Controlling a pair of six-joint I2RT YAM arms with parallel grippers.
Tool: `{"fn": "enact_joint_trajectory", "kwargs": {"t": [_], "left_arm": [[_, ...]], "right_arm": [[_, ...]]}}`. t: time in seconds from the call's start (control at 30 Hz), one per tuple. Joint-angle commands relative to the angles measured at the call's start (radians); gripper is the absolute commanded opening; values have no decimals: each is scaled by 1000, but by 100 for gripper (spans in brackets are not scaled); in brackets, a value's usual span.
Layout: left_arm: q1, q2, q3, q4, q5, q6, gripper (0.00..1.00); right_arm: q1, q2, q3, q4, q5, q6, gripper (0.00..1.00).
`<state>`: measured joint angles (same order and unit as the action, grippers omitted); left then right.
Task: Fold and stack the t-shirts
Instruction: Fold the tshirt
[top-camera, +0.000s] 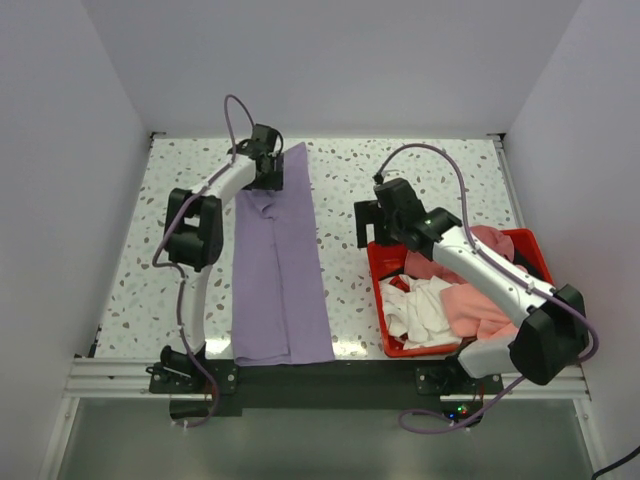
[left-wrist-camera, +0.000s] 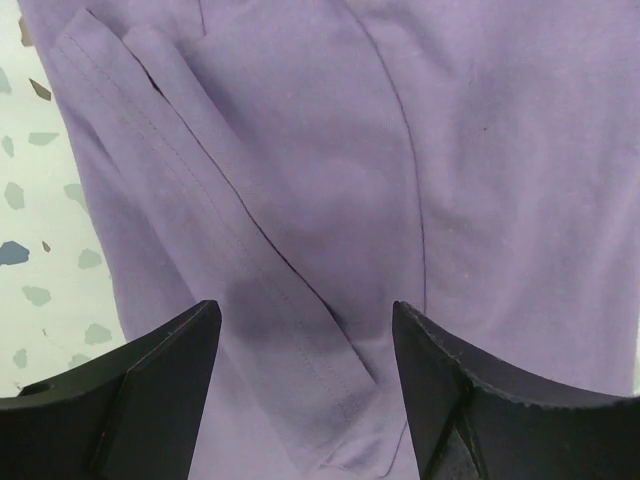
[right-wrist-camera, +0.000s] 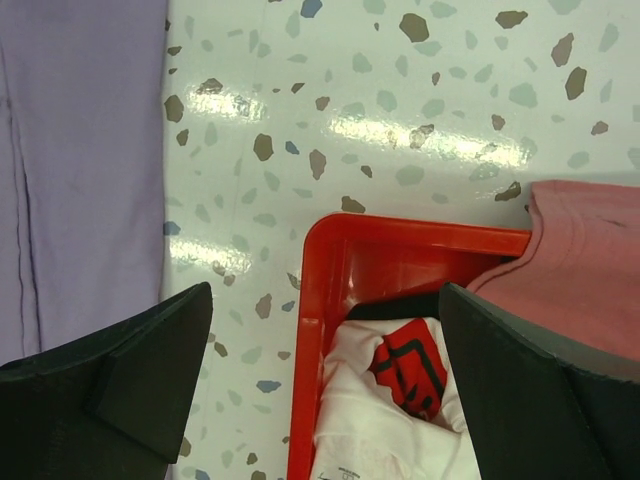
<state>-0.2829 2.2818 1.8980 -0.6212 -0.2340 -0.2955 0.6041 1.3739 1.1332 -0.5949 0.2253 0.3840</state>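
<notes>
The t-shirt (top-camera: 280, 270) is plain lilac purple; the tabletop (right-wrist-camera: 420, 120) is white terrazzo flecked grey, brown and blue; the bin (right-wrist-camera: 340, 250) is bright red; one garment (right-wrist-camera: 590, 260) is salmon pink, another (right-wrist-camera: 350, 400) white with red-and-black print; the left claw (left-wrist-camera: 300, 330) and right claw (right-wrist-camera: 325, 300) are black.

Purple shirt (top-camera: 280, 270): there was one.
Pink shirt (top-camera: 478, 305): there was one.
White shirt (top-camera: 420, 310): at least one was seen.
Bin (top-camera: 385, 262): there was one.
Surface (top-camera: 420, 172): there was one.
Claws: there were two, left claw (left-wrist-camera: 302, 310) and right claw (right-wrist-camera: 325, 290).
</notes>
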Motion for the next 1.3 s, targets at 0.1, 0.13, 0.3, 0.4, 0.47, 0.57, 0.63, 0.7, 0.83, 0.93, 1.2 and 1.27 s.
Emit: {"fn": "enact_joint_trajectory", "kwargs": {"t": [0.1, 0.13, 0.3, 0.4, 0.47, 0.57, 0.63, 0.7, 0.83, 0.93, 1.2, 1.27], "left_arm": [[-1, 39, 47, -26, -18, -1, 66], [-1, 41, 49, -32, -24, 2, 64], [-1, 30, 30, -66, -77, -8, 56], [1, -5, -11, -55, -111, -11, 54], [1, -21, -25, -55, -128, -11, 54], [1, -39, -43, -55, -145, -11, 54], [1, -47, -51, -58, -145, -8, 51], [1, -50, -65, -60, -152, -11, 48], [1, -65, -83, -75, -172, -25, 45], [1, -94, -112, -75, -197, -36, 45], [22, -186, -229, -74, -248, -86, 48], [27, -202, -264, -71, -246, -96, 49]], "right_arm": [[-17, -52, -15, -3, 46, -13, 99], [-18, -52, -16, -3, 49, -13, 99], [-23, -55, -20, -2, 52, -14, 99], [-21, -55, -20, -2, 49, -14, 99], [-23, -53, -21, 0, 46, -13, 99], [-24, -53, -23, 0, 42, -13, 99], [-24, -52, -23, 1, 43, -11, 99], [-24, -52, -23, 1, 40, -11, 99], [-24, -50, -23, 1, 32, -10, 99], [-24, -44, -23, 3, 22, -8, 99], [-26, -41, -24, 4, 6, -4, 99], [-24, -39, -24, 4, 5, -4, 99]]}}
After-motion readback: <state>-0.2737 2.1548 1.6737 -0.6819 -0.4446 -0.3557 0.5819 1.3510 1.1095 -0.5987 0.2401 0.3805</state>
